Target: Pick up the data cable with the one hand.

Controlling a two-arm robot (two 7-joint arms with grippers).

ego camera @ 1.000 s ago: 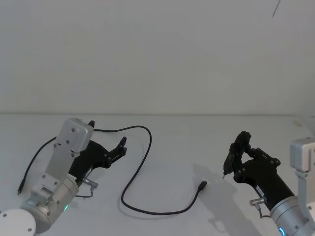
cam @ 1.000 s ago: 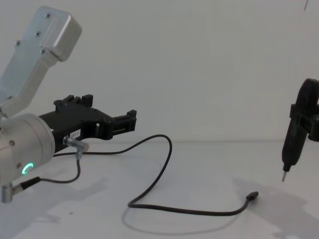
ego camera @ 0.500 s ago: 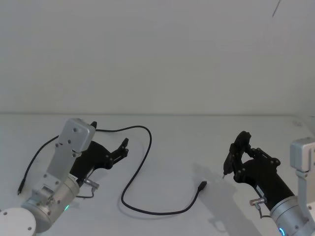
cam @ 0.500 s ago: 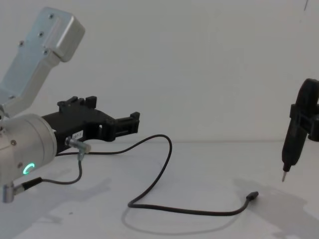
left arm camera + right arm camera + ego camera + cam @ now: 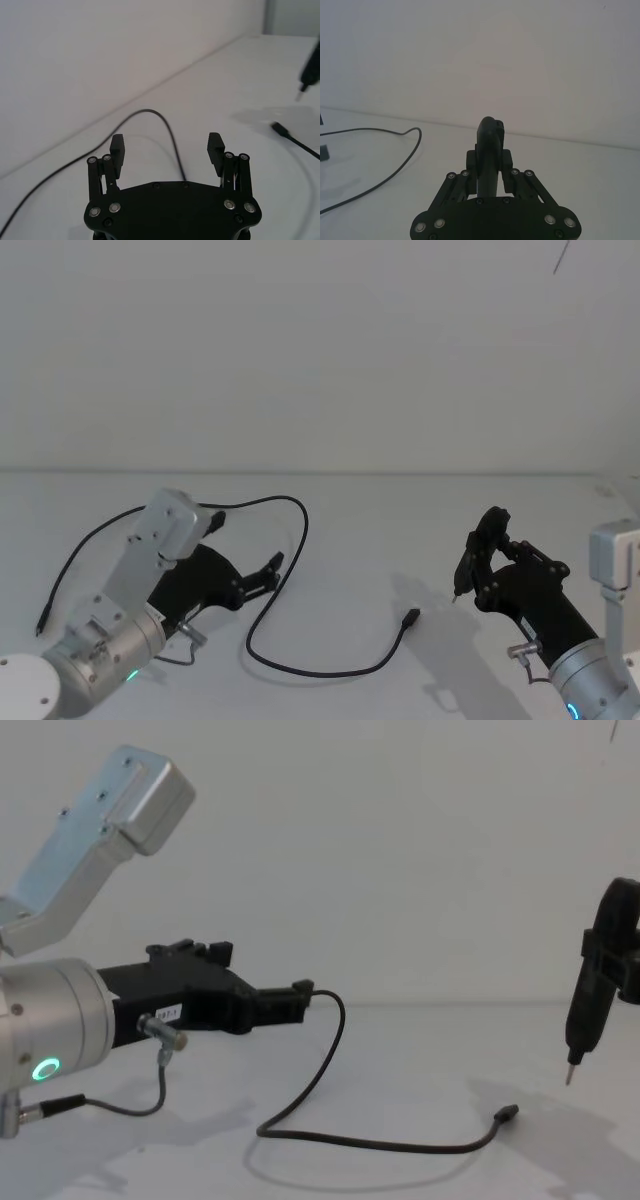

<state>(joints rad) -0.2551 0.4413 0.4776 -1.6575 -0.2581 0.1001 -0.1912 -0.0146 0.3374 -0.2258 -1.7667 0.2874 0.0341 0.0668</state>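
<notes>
The data cable (image 5: 284,570) is a thin black cord that loops over the white table and ends in a small dark plug (image 5: 410,618); the plug also shows in the chest view (image 5: 508,1113). My left gripper (image 5: 270,575) is open and hovers low beside the cable's middle run. In the left wrist view the cable (image 5: 170,132) passes between and beyond the gripper's (image 5: 166,147) spread fingers, untouched. My right gripper (image 5: 487,540) stays at the right, shut on a slender black tool (image 5: 585,1010) with a thin metal tip, well clear of the plug.
The cable's other end (image 5: 42,624) lies at the far left of the table (image 5: 360,530). A short grey wire (image 5: 150,1095) hangs from my left wrist. A white wall backs the table.
My left gripper has moved to the right and slightly down, closer to the cable's middle run. The right arm and the cable have not moved.
</notes>
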